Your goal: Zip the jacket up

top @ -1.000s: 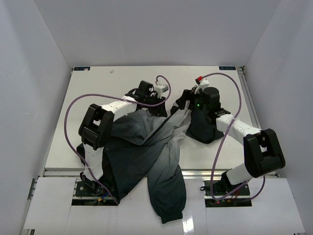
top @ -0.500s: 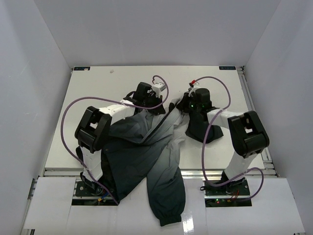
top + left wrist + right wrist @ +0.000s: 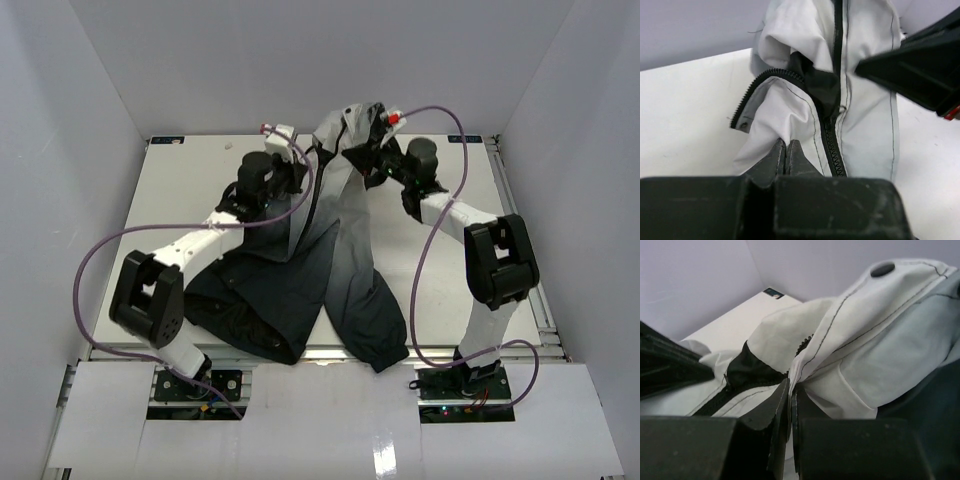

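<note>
White left arm at eight o'clock and right arm at four: bulky black joints, looping purple cables; left gripper and right gripper are black wedges.

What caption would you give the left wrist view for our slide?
Left gripper shut on the jacket, pinching pale fabric beside the zipper.

jacket | dark charcoal fading to pale grey | zipper open at top | far end raised, sleeves draping to near edge
</note>
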`<action>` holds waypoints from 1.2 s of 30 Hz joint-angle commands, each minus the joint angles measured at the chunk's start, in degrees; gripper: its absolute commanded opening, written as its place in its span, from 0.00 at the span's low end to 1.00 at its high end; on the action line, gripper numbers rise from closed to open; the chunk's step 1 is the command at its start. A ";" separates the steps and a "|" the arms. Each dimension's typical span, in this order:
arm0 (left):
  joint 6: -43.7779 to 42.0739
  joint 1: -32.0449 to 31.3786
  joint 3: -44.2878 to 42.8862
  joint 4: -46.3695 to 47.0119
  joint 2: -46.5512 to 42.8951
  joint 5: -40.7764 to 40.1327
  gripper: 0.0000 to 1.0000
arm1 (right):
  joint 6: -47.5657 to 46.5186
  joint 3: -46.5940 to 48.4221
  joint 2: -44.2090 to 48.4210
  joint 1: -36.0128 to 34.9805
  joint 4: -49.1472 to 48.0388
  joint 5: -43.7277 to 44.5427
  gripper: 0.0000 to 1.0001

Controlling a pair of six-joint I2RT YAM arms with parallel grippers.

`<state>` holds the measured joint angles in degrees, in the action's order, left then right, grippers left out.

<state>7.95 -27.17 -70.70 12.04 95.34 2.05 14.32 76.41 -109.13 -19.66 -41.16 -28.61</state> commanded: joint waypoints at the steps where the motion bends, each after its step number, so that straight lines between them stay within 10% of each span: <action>1: 5.19 -1.13 13.86 13.11 -7.01 -1.18 0.00 | 2.66 -18.80 6.00 0.24 -13.36 -1.14 0.08; 12: 10.68 -1.40 30.41 26.94 -7.59 5.36 0.00 | 9.72 -34.16 1.83 0.32 -30.73 -1.61 0.09; 20: 11.02 -1.57 33.41 29.25 -7.99 6.71 0.00 | 4.38 -36.91 11.86 0.24 -15.56 4.84 0.53; 28: 10.43 -2.35 36.22 30.32 -8.84 7.36 0.00 | -3.35 -33.15 26.55 -1.50 -4.05 10.67 0.47; 36: 10.50 -3.80 38.70 31.35 -9.18 6.28 0.00 | -10.13 -11.23 13.74 -5.20 12.78 2.58 0.15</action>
<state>18.50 -30.16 -33.79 42.80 87.85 8.35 10.69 53.39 -88.38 -21.96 -41.64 -22.80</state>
